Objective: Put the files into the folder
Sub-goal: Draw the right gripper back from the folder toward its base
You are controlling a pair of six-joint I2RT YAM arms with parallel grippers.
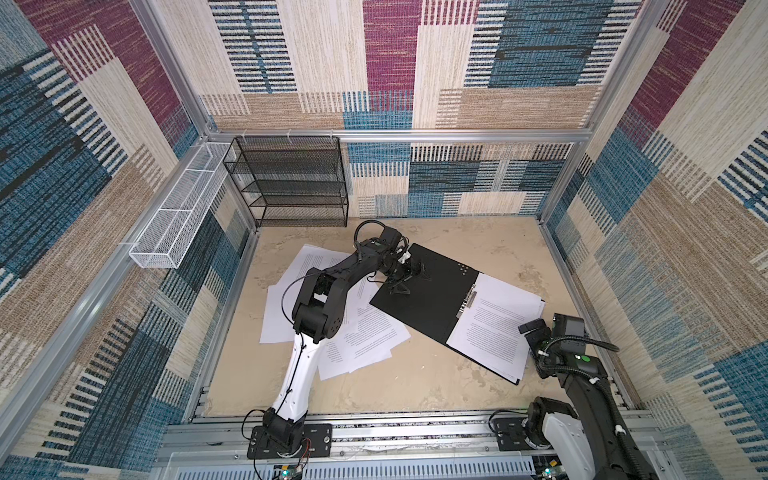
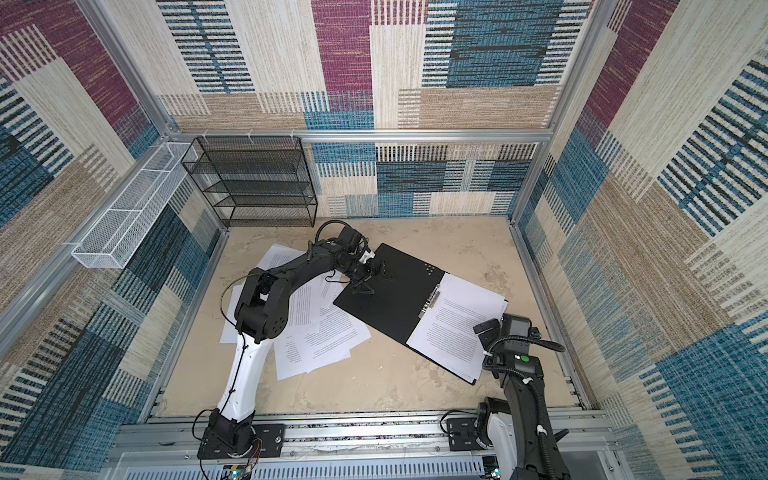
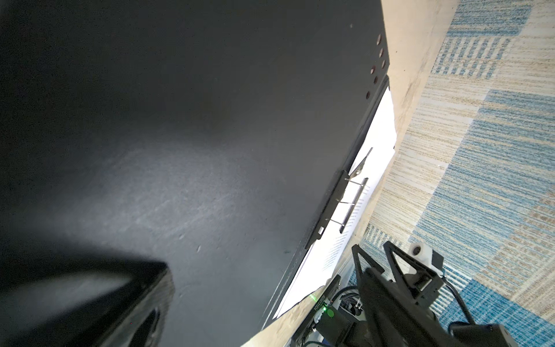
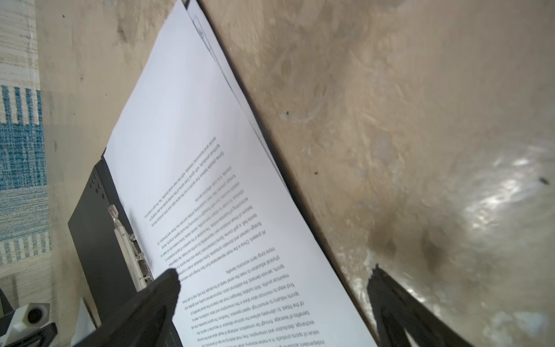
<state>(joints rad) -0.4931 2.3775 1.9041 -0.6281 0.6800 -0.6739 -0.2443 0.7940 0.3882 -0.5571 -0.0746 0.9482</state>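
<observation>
The folder (image 1: 424, 299) lies open on the table, black inside up, with a metal clip (image 1: 467, 301) at its spine. Printed white files (image 1: 494, 332) lie stacked on its right half. More loose files (image 1: 365, 332) are spread on the table to its left, partly under my left arm. My left gripper (image 1: 409, 279) stands open, low over the bare left flap (image 3: 210, 150), nothing between its fingers (image 3: 384, 285). My right gripper (image 4: 274, 269) is open at the near right edge of the stacked files (image 4: 210, 180), one finger over the page and one over the table.
A black wire-mesh rack (image 1: 291, 183) stands against the back wall at the left. A white mesh tray (image 1: 174, 216) hangs on the left wall. Aluminium rails (image 1: 415, 428) edge the beige table (image 1: 415, 382) in front, and patterned walls close in the other sides.
</observation>
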